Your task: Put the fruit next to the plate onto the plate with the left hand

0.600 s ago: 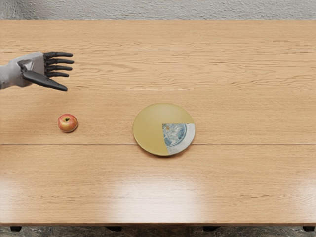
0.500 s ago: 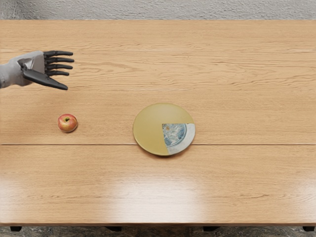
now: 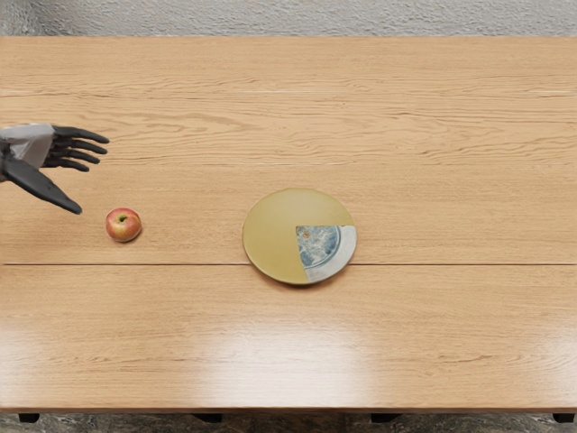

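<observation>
The wooden table fills the frame; grey floor shows along the edges. At left, the left hand hovers, fingers spread and empty, near the apple. The plate sits centre.

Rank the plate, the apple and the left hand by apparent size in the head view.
1. Plate, clearly largest.
2. Left hand, open; the picture's left edge cuts it off, so this rank is less sure.
3. Apple, smallest.
</observation>
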{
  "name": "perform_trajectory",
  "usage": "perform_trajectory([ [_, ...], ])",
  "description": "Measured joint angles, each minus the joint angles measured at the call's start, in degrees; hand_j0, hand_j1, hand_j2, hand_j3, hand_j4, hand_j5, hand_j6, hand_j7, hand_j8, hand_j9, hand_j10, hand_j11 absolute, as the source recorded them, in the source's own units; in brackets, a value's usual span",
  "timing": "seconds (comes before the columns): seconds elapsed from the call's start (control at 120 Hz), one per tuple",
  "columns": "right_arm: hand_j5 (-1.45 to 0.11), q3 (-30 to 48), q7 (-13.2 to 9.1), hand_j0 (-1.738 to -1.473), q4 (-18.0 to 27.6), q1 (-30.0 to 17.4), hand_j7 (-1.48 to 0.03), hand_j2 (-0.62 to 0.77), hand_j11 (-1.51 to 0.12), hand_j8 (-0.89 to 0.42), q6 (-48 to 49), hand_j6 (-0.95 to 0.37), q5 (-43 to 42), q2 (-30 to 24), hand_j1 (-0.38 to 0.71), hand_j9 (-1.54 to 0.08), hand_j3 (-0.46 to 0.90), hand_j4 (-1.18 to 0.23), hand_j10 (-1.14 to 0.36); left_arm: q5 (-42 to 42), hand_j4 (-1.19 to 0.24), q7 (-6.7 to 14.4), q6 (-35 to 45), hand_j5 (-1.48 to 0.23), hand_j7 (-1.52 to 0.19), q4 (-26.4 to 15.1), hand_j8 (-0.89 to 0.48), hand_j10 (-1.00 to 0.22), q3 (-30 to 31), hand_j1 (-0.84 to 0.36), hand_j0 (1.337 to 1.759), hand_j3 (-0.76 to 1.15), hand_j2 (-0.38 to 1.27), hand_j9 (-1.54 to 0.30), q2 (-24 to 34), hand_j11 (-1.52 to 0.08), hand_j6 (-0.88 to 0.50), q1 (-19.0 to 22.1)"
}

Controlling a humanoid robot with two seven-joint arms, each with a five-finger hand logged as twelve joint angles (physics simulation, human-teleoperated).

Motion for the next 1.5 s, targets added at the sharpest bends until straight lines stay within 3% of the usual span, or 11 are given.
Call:
perform_trajectory([
  [0.067, -0.05, 0.00, 0.00, -1.658, 0.00, 0.00, -0.05, -0.01, -0.05, -0.04, 0.00, -0.04, 0.01, 0.00, -0.30, -0.05, 0.00, -0.04, -0.04, 0.32, -0.25, 0.83, 0.00, -0.32, -0.32, -5.69, -0.25, -0.25, 0.05, 0.06, 1.658, 0.00, 0.05, -0.32, 2.09, -0.32, -0.25, 1.13],
  [0.175, -0.05, 0.00, 0.00, -1.658, 0.00, 0.00, -0.05, -0.01, -0.05, -0.04, 0.00, -0.04, -0.01, 0.00, -0.30, -0.05, 0.00, -0.04, -0.04, 0.27, -0.25, 5.48, 0.00, -0.32, -0.32, -12.19, -0.25, -0.25, 0.04, 0.06, 1.658, 0.00, 0.05, -0.32, 2.53, -0.32, -0.25, 2.38],
  [0.275, -0.05, 0.00, 0.00, -1.658, 0.00, 0.00, -0.05, -0.01, -0.05, -0.04, 0.00, -0.04, 0.00, 0.00, -0.30, -0.05, 0.00, -0.04, -0.04, 0.09, -0.25, 10.06, -0.01, -0.32, -0.32, -14.83, -0.25, -0.25, 0.02, 0.06, 1.658, 0.00, 0.05, -0.32, 1.68, -0.32, -0.25, 2.42],
  [0.442, -0.05, 0.00, 0.00, -1.658, 0.03, 0.10, -0.05, -0.01, -0.05, -0.04, 0.01, -0.04, 0.03, 0.00, -0.30, -0.05, 0.00, -0.04, -0.04, -0.78, -0.25, 14.86, -0.01, -0.32, -0.32, -17.72, -0.25, -0.25, -0.18, 0.06, 1.658, 0.00, 0.05, -0.32, 1.66, -0.32, -0.25, 1.39],
  [0.583, -0.05, 0.06, 0.06, -1.658, 0.13, 0.25, -0.05, -0.01, -0.05, -0.04, 0.06, -0.04, 0.06, 0.00, -0.30, -0.05, 0.00, -0.04, -0.04, -0.70, -0.25, 16.63, 1.07, -0.32, -0.32, -19.11, -0.25, -0.25, -0.13, 0.06, 1.658, 0.00, 0.05, -0.32, 2.21, -0.32, -0.25, 0.62],
  [0.75, -0.05, 0.08, 0.13, -1.658, 0.22, 0.40, -0.05, -0.01, -0.05, -0.04, 0.08, -0.04, 0.07, 0.00, -0.30, -0.05, 0.00, -0.04, -0.04, 3.32, -0.25, 19.51, 10.53, -0.32, -0.32, -20.35, -0.25, -0.25, 0.52, 0.06, 1.658, 0.00, 0.05, -0.32, 1.56, -0.32, -0.25, 0.09],
  [0.892, -0.05, 0.08, 0.12, -1.658, 0.25, 0.43, -0.05, -0.01, -0.05, -0.04, 0.08, -0.04, 0.07, 0.00, -0.30, -0.05, 0.00, -0.04, -0.04, 6.00, -0.25, 22.51, 22.31, -0.32, -0.32, -20.91, -0.25, -0.25, 10.34, 0.06, 1.658, 0.00, 0.05, -0.32, 1.49, -0.32, -0.25, -10.31],
  [0.95, -0.05, 0.08, 0.09, -1.658, 0.26, 0.43, -0.05, -0.01, -0.05, -0.04, 0.08, -0.04, 0.07, 0.00, -0.30, -0.05, 0.00, -0.04, -0.04, 6.42, -0.25, 23.66, 26.98, -0.32, -0.32, -21.85, -0.25, -0.25, 15.62, 0.06, 1.658, 0.00, 0.05, -0.32, 1.53, -0.32, -0.25, -12.22],
  [1.167, -0.05, 0.09, 0.01, -1.658, 0.20, 0.73, -0.05, -0.01, -0.05, -0.04, 0.08, -0.04, 0.07, 0.00, -0.30, -0.05, 0.00, -0.04, -0.04, 7.15, -0.25, 27.68, 38.21, -0.32, -0.32, -26.17, -0.25, -0.25, 26.53, 0.06, 1.658, 0.00, 0.05, -0.32, 2.78, -0.32, -0.25, -12.40],
  [1.292, -0.05, 0.09, 0.00, -1.658, 0.18, 0.90, -0.05, -0.01, -0.05, -0.04, 0.08, -0.04, 0.07, 0.00, -0.30, -0.05, 0.00, -0.04, -0.04, 7.32, -0.25, 29.66, 41.31, -0.32, -0.32, -28.05, -0.25, -0.25, 28.42, 0.06, 1.658, 0.00, 0.05, -0.32, 1.68, -0.32, -0.25, -12.48],
  [1.5, -0.05, 0.09, 0.00, -1.658, 0.18, 0.96, -0.05, -0.01, -0.05, -0.04, 0.08, -0.04, 0.07, 0.00, -0.30, -0.05, 0.00, -0.04, -0.04, 7.39, -0.25, 30.39, 45.38, -0.32, -0.32, -29.02, -0.25, -0.25, 29.14, 0.06, 1.658, 0.00, 0.05, -0.32, -1.16, -0.32, -0.25, -12.67],
])
